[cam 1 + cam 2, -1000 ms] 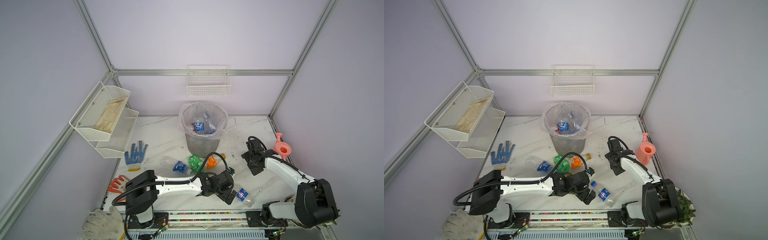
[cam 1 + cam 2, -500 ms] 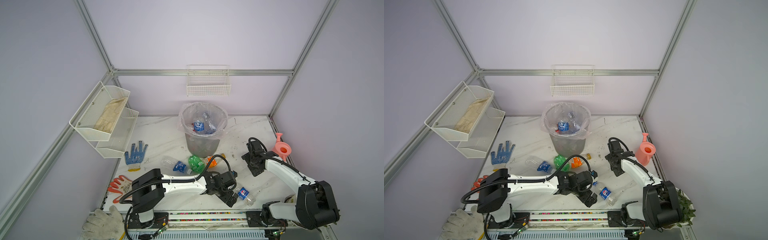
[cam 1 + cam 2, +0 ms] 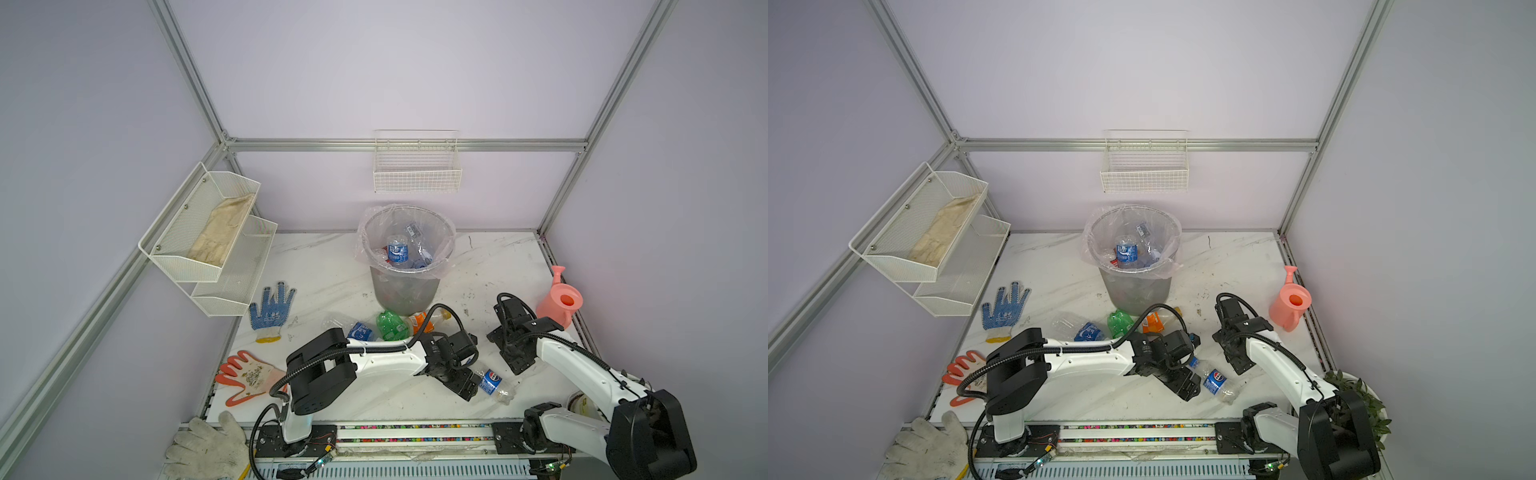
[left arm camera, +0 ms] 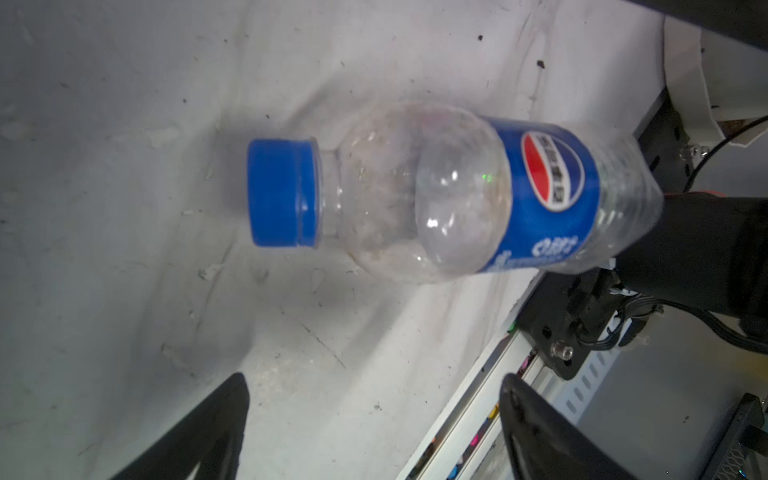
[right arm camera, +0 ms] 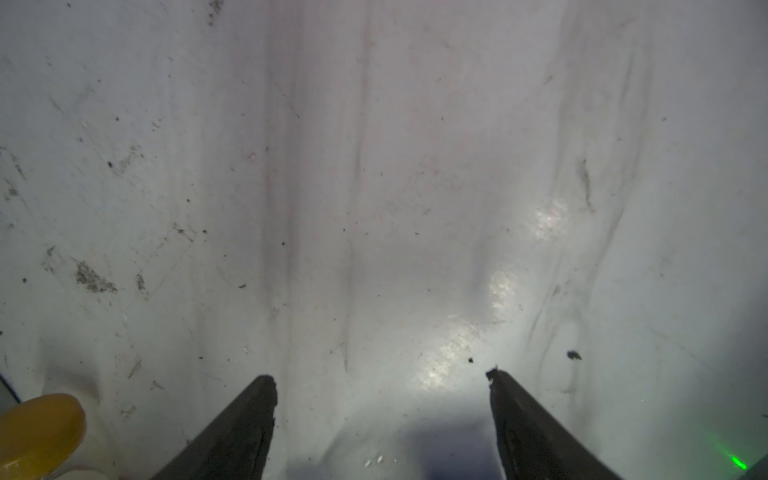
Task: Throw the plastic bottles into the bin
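- A scuffed white marble tabletop (image 3: 324, 266) sits inside pale lilac walls with an aluminium frame.
- The bin (image 3: 405, 286), grey with a clear liner, stands toward the back middle. Several bottles lie inside it, a blue-labelled water bottle (image 3: 397, 249) uppermost.
- Just in front of the bin three more lie in a row: a clear bottle (image 3: 359, 331) with a blue label, a green bottle (image 3: 390, 326) and an orange-labelled bottle (image 3: 424, 322).
- A Pepsi bottle (image 4: 457, 195), clear with a blue cap, lies on its side near the front edge, between my two arms.
- My left gripper (image 4: 374, 378) is low over the table with its jaws apart. The Pepsi bottle lies just ahead of the tips, not between them.
- My right gripper (image 5: 379, 377) has its jaws spread too, over bare marble, with nothing between them. A yellow cap (image 5: 39, 432) shows at the edge of its wrist view.
- A pink watering can (image 3: 559, 301) stands by the right edge.
- A blue dotted glove (image 3: 272, 309) and an orange-palmed glove (image 3: 249, 376) lie on the left side.
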`<control>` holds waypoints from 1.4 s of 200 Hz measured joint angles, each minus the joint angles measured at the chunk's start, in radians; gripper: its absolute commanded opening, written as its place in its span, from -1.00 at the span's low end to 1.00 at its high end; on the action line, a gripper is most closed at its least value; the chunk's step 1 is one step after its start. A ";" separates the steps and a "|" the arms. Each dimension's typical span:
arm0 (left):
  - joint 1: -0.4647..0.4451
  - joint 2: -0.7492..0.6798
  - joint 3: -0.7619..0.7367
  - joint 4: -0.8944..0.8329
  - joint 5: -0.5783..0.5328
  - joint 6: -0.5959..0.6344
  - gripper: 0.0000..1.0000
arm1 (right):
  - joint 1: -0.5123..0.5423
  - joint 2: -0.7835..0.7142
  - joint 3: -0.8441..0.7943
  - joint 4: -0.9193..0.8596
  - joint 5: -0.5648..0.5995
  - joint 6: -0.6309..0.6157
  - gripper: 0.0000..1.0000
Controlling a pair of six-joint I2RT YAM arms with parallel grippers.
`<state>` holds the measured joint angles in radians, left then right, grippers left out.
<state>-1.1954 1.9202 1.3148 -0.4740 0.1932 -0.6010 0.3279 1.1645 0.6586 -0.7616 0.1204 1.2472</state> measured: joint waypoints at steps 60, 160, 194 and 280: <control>0.034 0.030 0.004 -0.008 0.023 -0.001 0.64 | 0.161 0.027 -0.021 0.006 -0.051 0.099 0.62; 0.078 0.039 0.017 -0.033 0.041 0.013 0.58 | 0.306 0.101 -0.034 0.087 -0.059 0.201 0.62; 0.096 0.032 0.015 -0.056 0.037 0.016 0.57 | 0.314 0.105 -0.026 0.109 -0.061 0.231 0.60; 0.261 -0.111 -0.061 0.031 -0.031 0.010 0.55 | 0.354 0.102 -0.003 0.232 -0.117 0.349 0.57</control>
<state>-0.9344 1.8095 1.2541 -0.4435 0.1627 -0.5911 0.6823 1.2667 0.6552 -0.5297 0.0032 1.5967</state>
